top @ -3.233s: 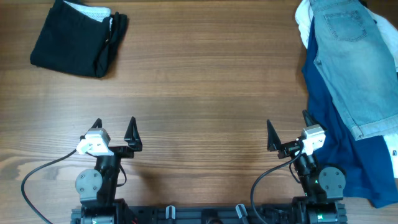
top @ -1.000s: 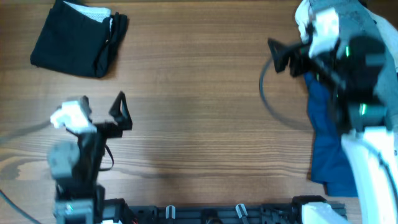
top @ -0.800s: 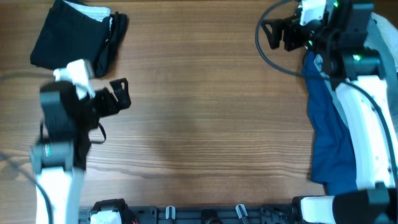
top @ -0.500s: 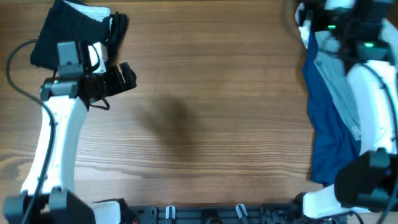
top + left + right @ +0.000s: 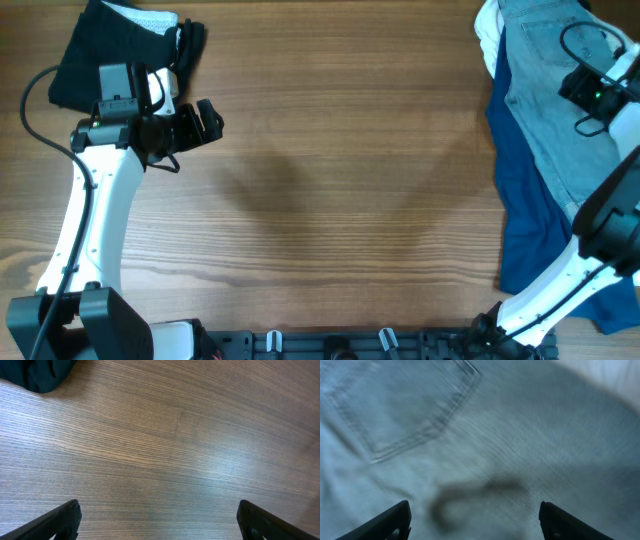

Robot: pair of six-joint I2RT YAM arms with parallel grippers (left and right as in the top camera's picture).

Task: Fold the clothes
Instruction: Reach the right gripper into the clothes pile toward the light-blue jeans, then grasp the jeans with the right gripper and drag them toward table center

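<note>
Denim shorts (image 5: 540,100) lie directly under the right gripper (image 5: 479,522) (pocket stitching in view), its fingers spread wide, holding nothing.

Overhead: bright, even light from above; two faint, soft shadows on the table (image 5: 330,100) | Left wrist: wood grain sharp, pale glare patch right of centre | Right wrist: whole view blurred, jeans (image 5: 520,435) soft, one dark curved shadow low in the middle
</note>
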